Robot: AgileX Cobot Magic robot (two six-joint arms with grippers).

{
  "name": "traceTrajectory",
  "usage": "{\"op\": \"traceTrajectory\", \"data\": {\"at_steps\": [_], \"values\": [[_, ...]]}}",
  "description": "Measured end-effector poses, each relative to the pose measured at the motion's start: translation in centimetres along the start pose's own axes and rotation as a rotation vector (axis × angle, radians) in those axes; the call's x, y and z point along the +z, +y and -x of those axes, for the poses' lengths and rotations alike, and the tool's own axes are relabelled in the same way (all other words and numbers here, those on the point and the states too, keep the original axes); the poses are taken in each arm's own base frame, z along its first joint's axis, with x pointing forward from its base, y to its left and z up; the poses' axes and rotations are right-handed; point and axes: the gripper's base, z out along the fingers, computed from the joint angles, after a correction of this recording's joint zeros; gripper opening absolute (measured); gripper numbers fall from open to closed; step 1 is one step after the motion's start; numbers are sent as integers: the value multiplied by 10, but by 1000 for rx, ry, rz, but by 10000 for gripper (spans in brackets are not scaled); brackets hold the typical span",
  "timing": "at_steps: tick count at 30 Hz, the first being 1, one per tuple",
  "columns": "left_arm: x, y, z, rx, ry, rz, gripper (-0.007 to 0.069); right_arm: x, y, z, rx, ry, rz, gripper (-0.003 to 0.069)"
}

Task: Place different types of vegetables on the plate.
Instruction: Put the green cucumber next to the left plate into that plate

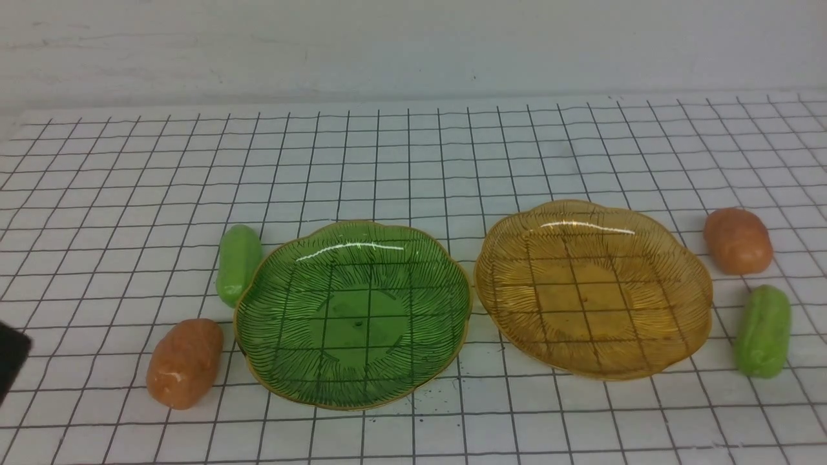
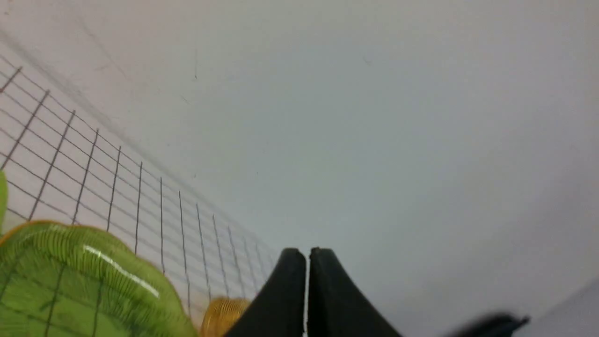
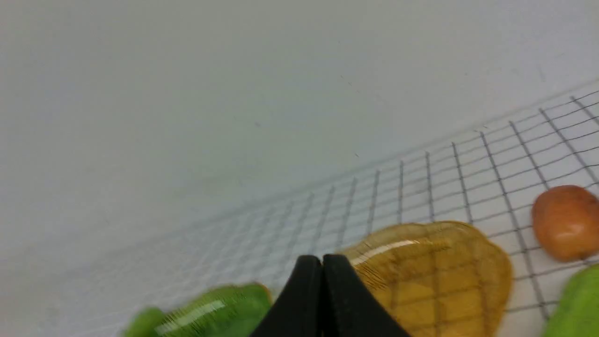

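Left pincer [image 2: 307, 255] and right pincer [image 3: 322, 260] are clenched empty, nothing plated: left cucumber [image 1: 238, 263] lies at ten, left potato [image 1: 185, 363] at eight o'clock off green plate [image 1: 352, 316]; right potato [image 1: 738, 240] at two, right cucumber [image 1: 763, 330] at four off amber plate [image 1: 594, 290].

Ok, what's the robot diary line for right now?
left claw: shut | right claw: shut | green plate: empty | yellow plate: empty | left cucumber, left potato, right potato, right cucumber: on table

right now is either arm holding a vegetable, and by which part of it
Nothing is held. The left gripper and right gripper have fingers shut, empty; both cucumbers and both potatoes lie loose on the table.
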Motion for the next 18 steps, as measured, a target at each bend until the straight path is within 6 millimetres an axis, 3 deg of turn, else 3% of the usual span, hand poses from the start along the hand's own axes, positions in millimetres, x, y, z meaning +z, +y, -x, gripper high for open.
{"op": "traceTrajectory", "data": {"at_steps": [3, 4, 5, 7, 10, 11, 12, 13, 15, 16, 18], "values": [[32, -4, -6, 103, 343, 87, -8, 19, -6, 3, -154, 344, -164, -14], [35, -4, -5, 105, 351, 96, -8, 19, -8, 1, -167, 382, -184, -14], [54, 0, -9, 152, 543, 149, -8, 27, -14, -1, -189, 526, -261, -14], [81, 5, -6, 211, 733, 220, -8, 38, -22, -4, -210, 700, -356, -14], [112, 12, 3, 275, 852, 288, -5, 47, -27, -6, -227, 804, -404, -14], [137, 17, 12, 319, 902, 340, 2, 53, -29, -9, -228, 865, -423, -14], [140, 18, 13, 324, 908, 347, 5, 54, -29, -9, -227, 872, -425, -14], [166, 26, 21, 350, 934, 409, 20, 57, -31, -12, -222, 907, -433, -14], [182, 32, 25, 360, 950, 452, 34, 58, -31, -14, -220, 922, -435, -14], [208, 44, 30, 363, 984, 523, 64, 58, -31, -14, -220, 927, -435, -14], [240, 64, 31, 365, 1038, 607, 113, 58, -31, -14, -222, 929, -434, -14]]}}
